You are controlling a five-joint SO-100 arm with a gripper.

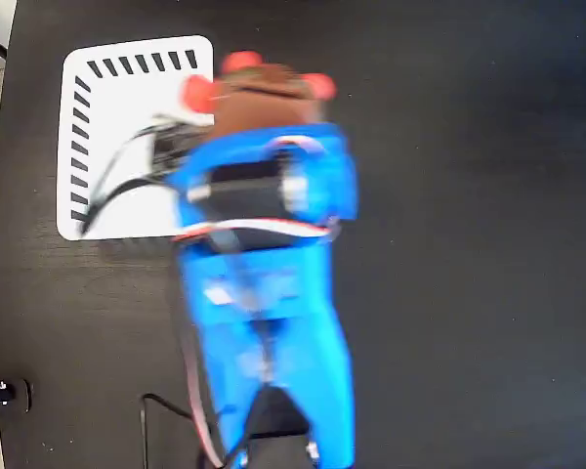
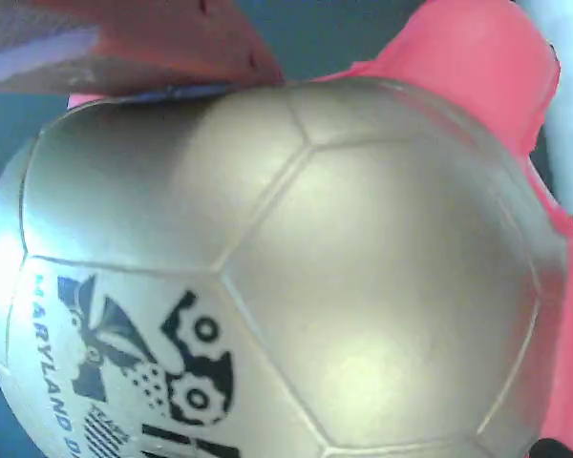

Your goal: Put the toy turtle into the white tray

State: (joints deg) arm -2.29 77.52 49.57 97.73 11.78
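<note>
Turtle (image 1: 264, 93) sits at the tip of the blurred blue arm (image 1: 269, 322), its gold shell and red-orange legs just beside the white tray's (image 1: 107, 107) right edge, over the black desk (image 1: 469, 244). In the wrist view its gold-beige shell (image 2: 296, 286), with a black printed mark, fills the frame. The hand grips the turtle.
</note>
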